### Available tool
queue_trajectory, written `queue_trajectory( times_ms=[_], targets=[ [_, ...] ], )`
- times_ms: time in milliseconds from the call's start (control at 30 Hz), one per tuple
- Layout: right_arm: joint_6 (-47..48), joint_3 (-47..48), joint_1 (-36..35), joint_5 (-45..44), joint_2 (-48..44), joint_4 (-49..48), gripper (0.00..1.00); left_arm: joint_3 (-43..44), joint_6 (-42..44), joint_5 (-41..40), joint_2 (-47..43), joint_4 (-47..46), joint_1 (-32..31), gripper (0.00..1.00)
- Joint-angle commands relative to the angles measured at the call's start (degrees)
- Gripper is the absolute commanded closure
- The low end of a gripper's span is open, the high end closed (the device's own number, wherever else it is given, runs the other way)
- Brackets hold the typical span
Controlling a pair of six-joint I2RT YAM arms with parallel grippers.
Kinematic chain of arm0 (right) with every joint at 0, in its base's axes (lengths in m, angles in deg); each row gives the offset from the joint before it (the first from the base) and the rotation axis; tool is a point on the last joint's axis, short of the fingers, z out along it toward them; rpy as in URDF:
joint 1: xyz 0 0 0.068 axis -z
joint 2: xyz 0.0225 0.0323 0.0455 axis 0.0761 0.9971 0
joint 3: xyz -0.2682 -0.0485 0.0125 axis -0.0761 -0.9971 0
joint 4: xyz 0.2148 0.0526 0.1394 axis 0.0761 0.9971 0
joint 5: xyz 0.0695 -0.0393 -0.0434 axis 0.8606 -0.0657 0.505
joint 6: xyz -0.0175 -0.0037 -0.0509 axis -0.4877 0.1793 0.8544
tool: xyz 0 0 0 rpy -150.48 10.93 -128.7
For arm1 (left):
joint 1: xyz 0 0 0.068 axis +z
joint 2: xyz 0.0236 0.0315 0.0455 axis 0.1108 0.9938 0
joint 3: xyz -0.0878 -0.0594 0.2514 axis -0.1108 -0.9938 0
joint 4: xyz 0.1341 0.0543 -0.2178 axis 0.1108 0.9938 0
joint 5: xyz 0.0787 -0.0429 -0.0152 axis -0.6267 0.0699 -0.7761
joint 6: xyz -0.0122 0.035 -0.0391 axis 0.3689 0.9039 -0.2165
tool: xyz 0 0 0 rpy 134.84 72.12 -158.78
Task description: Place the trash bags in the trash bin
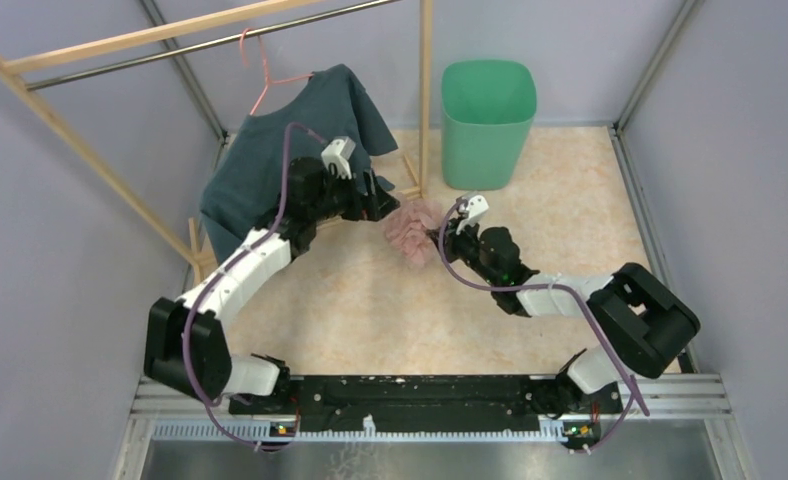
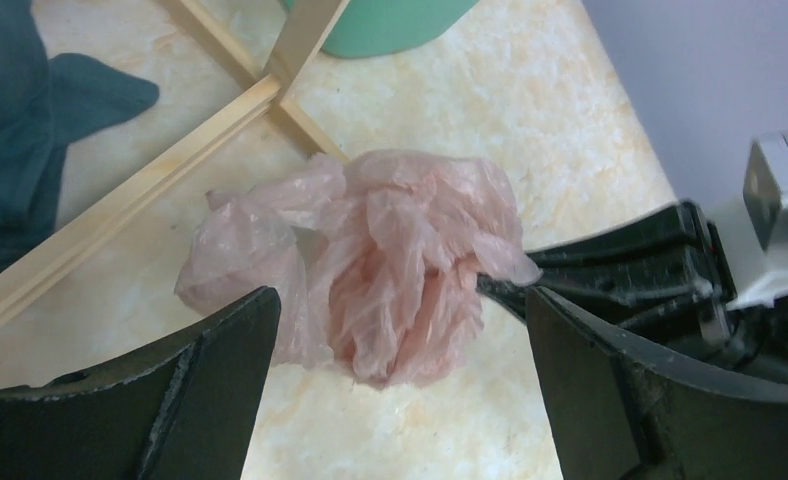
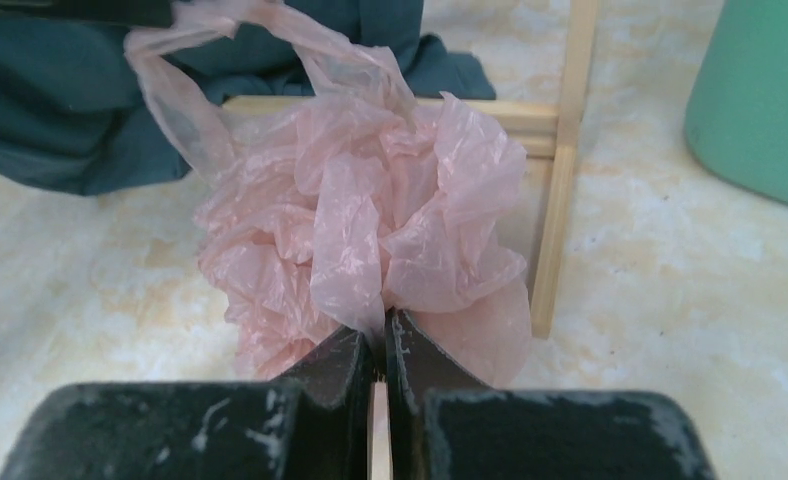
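The pale-pink trash bag [image 1: 413, 230] is a crumpled bunch held up off the table between my two grippers. My right gripper [image 3: 380, 335] is shut on a fold of the bag [image 3: 370, 230] and reaches it from the right [image 1: 442, 236]. My left gripper [image 2: 400, 325] is open, its jaws wide on either side of the bag [image 2: 390, 260], just left of it in the top view [image 1: 382, 205]. The mint-green trash bin [image 1: 487, 120] stands upright at the back, beyond the bag. Its edge shows in the left wrist view [image 2: 390, 25] and the right wrist view [image 3: 760, 100].
A wooden clothes rack [image 1: 425, 90] stands at the back left, its foot bars [image 3: 555, 200] just behind the bag. A dark teal shirt [image 1: 270, 170] hangs on a pink hanger [image 1: 260, 70] by my left arm. Grey walls enclose the table.
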Motion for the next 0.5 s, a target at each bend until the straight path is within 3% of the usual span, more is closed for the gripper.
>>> queue_trajectory(
  times_ms=[0,267,467],
  targets=[
    [0.7,-2.8,2.3,1.3,-3.4,-6.5,1.0,9.1,-3.7,-0.8,6.7,6.3,-0.8,0.01],
    [1.2,-4.3,4.4,6.0,-3.7,-9.6,1.0,9.3,-0.1,1.3,14.5,6.7,0.1,0.01],
    [1.9,-2.8,4.5,7.3,-2.6,-8.7,1.0,6.8,-0.5,2.0,8.8,5.7,4.9,0.01]
  ],
)
